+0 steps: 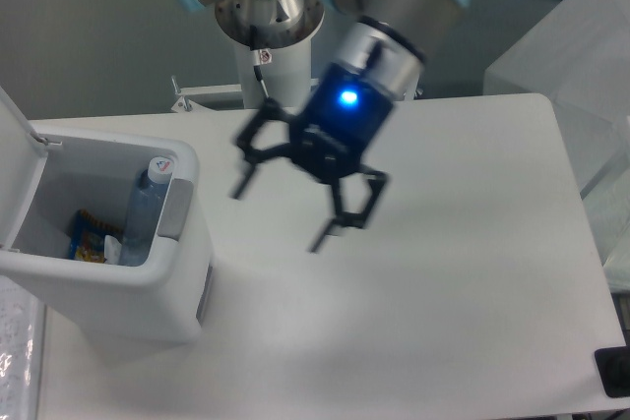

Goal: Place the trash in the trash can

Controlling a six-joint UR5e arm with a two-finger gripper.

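We find the bottle (pixel 146 211) standing upright inside the bin (pixel 148 287), cap uppermost, leaning against the wall by the grey panel (pixel 173 210). The lid (pixel 12 159) is up at the left. Lower in the bin lie a snack packet (pixel 87 240) and something pale beside the bottle's base, which we cannot identify; it may be the wrapper, but the view does not settle it. The gripper (pixel 279 213) hangs over the table (pixel 443 272), well apart from the bin, its fingers spread wide with nothing between them; the picture is blurred there, yet the gap is plain. We see no other trash on the visible tabletop. Our judgement: the bottle's part of the task is done, and the job looks complete or nearly so. What remains open is the wrapper, which we cannot confirm as binned, and the lid, which the task does not ask to have closed.
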